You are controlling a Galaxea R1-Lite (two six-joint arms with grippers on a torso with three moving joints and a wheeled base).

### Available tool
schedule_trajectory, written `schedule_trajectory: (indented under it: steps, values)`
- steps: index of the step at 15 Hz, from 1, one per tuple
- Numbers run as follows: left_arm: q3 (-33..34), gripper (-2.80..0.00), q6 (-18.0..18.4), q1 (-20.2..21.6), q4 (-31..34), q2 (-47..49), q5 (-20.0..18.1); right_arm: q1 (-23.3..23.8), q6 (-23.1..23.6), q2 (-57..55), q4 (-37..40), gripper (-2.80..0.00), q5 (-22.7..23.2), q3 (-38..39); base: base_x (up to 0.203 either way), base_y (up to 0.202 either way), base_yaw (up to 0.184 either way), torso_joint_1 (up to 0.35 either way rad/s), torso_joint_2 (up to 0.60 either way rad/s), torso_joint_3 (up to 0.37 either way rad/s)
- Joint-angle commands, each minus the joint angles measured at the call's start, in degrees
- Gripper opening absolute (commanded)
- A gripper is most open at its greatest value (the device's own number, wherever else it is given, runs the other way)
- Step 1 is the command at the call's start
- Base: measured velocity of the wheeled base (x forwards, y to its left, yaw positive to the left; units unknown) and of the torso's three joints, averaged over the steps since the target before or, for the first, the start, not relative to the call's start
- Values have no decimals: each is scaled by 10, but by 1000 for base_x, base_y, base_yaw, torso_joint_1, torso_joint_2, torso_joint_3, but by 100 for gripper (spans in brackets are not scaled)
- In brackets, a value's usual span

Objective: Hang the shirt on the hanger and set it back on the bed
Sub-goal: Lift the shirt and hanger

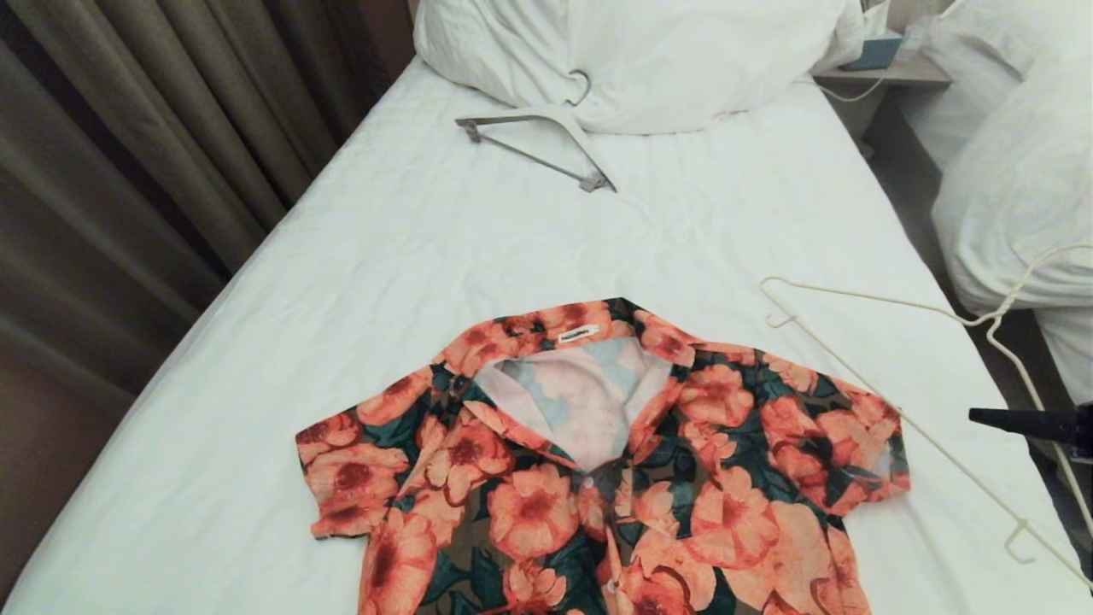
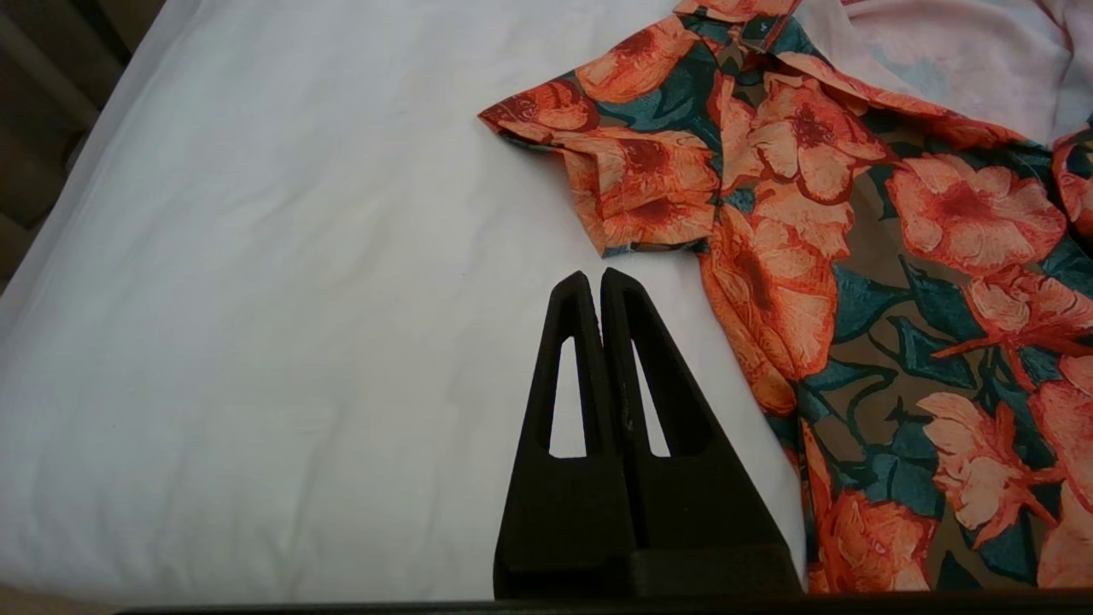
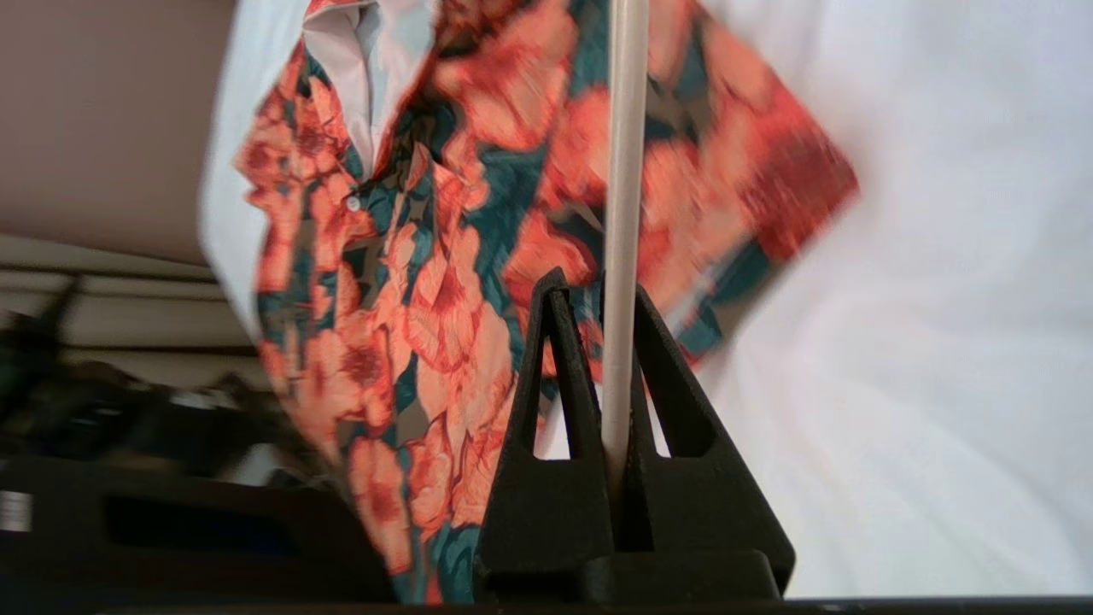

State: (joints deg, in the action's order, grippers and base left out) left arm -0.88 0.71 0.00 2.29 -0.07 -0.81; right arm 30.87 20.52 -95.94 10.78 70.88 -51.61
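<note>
The flowered shirt [image 1: 598,478] lies front up on the bed [image 1: 478,248], collar open toward the pillow. To its right, the thin cream wire hanger [image 1: 862,299] is tilted up off the sheet, its hook reaching past the bed's right edge. My right gripper [image 1: 982,417] comes in from the right edge. In the right wrist view the right gripper [image 3: 598,295] is shut on the hanger [image 3: 622,171], above the shirt [image 3: 427,282]. My left gripper [image 2: 593,278] is shut and empty over bare sheet [image 2: 213,299], just short of the shirt's sleeve [image 2: 640,188].
A thicker white hanger with a grey bar [image 1: 546,141] lies by the big white pillow [image 1: 666,60] at the head of the bed. Curtains [image 1: 128,128] hang along the left side. A second bed [image 1: 1016,188] and a nightstand [image 1: 888,73] stand on the right.
</note>
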Motion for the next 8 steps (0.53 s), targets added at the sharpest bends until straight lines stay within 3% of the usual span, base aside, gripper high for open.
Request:
schedule_trajectory:
  steps: [1,6,8]
  values:
    - [0,-280,0,0,0,1,0,-1,6,71,-1,-280,-2,-1,0,0,0,0,0,0]
    - [0,-280,0,0,0,1,0,-89,36,165,-19,-280,-13,-1,0,0,0,0,0,0]
    - [0,-280,0,0,0,1,0,-138,103,189,-21,-280,-14,14,0,0,0,0,0,0]
